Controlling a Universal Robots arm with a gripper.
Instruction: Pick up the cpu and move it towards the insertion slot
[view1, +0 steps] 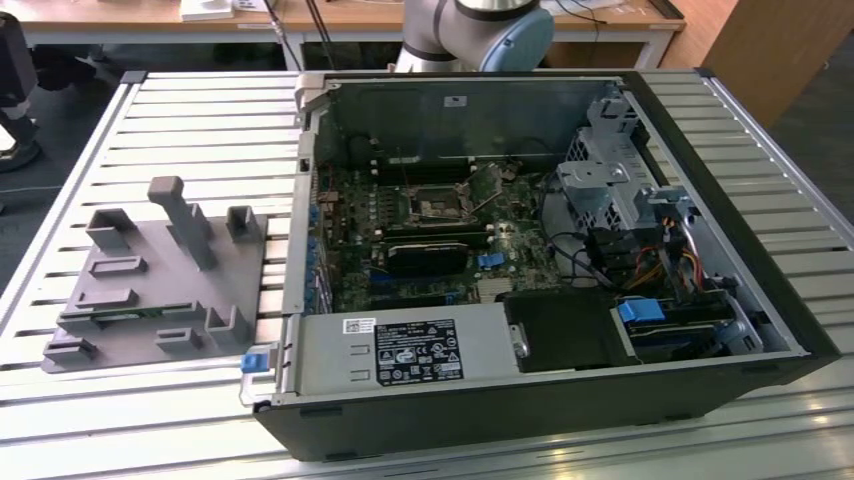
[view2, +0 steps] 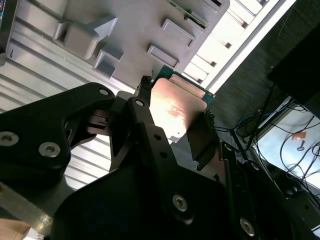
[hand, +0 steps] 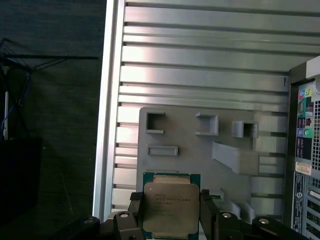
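End effector (hand: 170, 201) clenched on the flat, square, silvery-topped cpu (hand: 170, 215), hovering above the grey plastic fixture block (hand: 190, 150). The silver-framed square insertion slot (view1: 437, 205) sits well apart, inside the open black computer case (view1: 747, 250). A thin edge grip like this could let the chip tilt or slip.
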